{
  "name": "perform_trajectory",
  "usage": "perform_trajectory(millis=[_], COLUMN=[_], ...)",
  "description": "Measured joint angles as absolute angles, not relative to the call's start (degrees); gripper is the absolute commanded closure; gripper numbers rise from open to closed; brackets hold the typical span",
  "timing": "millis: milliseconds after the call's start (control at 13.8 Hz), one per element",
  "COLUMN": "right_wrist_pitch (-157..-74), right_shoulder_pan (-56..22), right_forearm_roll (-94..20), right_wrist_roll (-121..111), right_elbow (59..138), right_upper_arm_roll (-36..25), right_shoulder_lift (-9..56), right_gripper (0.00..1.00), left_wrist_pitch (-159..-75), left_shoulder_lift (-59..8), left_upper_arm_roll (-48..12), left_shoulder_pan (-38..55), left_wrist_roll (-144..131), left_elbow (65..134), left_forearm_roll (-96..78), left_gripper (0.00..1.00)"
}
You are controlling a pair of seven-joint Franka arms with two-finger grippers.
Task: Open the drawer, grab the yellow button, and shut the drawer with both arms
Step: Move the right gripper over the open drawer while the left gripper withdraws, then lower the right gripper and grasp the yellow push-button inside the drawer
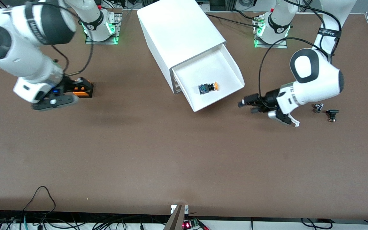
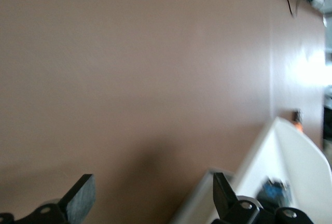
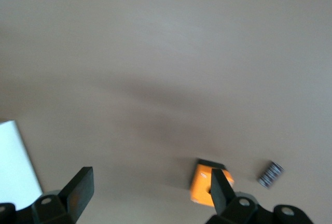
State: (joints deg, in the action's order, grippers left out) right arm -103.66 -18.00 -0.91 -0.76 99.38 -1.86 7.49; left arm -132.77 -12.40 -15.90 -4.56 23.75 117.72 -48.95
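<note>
The white cabinet (image 1: pixel 177 28) stands mid-table with its top drawer (image 1: pixel 216 65) pulled out. The button (image 1: pixel 209 87), orange cap on a dark body, lies on its side in the drawer. My left gripper (image 1: pixel 247 107) is open and empty, just off the drawer's front corner toward the left arm's end. The left wrist view shows its fingers (image 2: pixel 83 198) wide apart, with the drawer wall (image 2: pixel 282 146) and the blurred button (image 2: pixel 272 189) beside one finger. My right gripper (image 1: pixel 86 88) is open and empty over the table at the right arm's end.
An orange cube (image 1: pixel 81 93) lies under the right gripper, and it shows partly hidden by one finger in the right wrist view (image 3: pixel 202 185). A small black cylinder (image 3: pixel 271 173) lies beside it. Two small dark parts (image 1: pixel 318 108) (image 1: pixel 332 114) lie near the left arm.
</note>
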Motion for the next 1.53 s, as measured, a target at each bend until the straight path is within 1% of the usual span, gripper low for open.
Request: perform_trajectory(millis=[73, 291, 436, 509, 654, 799, 944, 1017, 1380, 1526], right_wrist_pitch=[-104.32, -105.03, -105.06, -105.10, -105.39, -105.58, -105.60, -105.59, -105.56, -105.68], right_shoulder_pan=[-20.59, -27.41, -30.05, -30.81, -32.17, -33.90, -35.39, -36.20, -42.44, -43.53], right_forearm_roll=[-2.98, -5.90, -6.13, -6.15, -6.15, -6.15, -6.16, -6.15, -5.99, -5.93], right_wrist_roll=[-1.00, -6.84, -12.56, -15.51, -22.46, -28.72, -32.84, -35.00, -38.27, -39.20], right_elbow=[98.58, 92.09, 85.52, 82.60, 76.54, 70.26, 65.98, 64.71, 63.11, 63.04], right_upper_arm_roll=[-1.60, 0.09, 2.30, 3.68, 5.76, 6.17, 6.23, 6.26, 6.26, 6.18], right_shoulder_lift=[8.24, 11.97, 15.92, 18.28, 23.77, 29.13, 32.59, 33.75, 37.12, 38.03], right_gripper=[0.00, 0.00, 0.00, 0.00, 0.00, 0.00, 0.00, 0.00, 0.00, 0.00], left_wrist_pitch=[-135.59, -136.59, -136.23, -134.72, -127.77, -117.70, -106.91, -103.86, -100.25, -99.71], left_shoulder_lift=[-11.82, -10.36, -9.39, -8.60, -7.20, -6.37, -5.43, -4.71, -1.18, -0.01], left_upper_arm_roll=[-14.93, -12.46, -11.93, -11.79, -10.13, -7.11, -5.25, -5.26, -5.58, -5.58], left_shoulder_pan=[-4.97, -6.05, -6.05, -6.04, -5.97, -6.05, -6.14, -6.10, -5.38, -5.38], left_wrist_roll=[23.75, 23.90, 23.79, 23.42, 22.49, 22.33, 21.43, 20.08, 11.67, 10.20], left_elbow=[116.80, 114.83, 113.03, 111.62, 107.89, 103.43, 98.80, 97.24, 96.17, 96.17], left_forearm_roll=[-48.39, -46.78, -38.90, -33.68, -26.01, -21.21, -16.06, -13.13, -5.04, -2.04], left_gripper=[0.00, 0.00, 0.00, 0.00, 0.00, 0.00, 0.00, 0.00, 0.00, 0.00])
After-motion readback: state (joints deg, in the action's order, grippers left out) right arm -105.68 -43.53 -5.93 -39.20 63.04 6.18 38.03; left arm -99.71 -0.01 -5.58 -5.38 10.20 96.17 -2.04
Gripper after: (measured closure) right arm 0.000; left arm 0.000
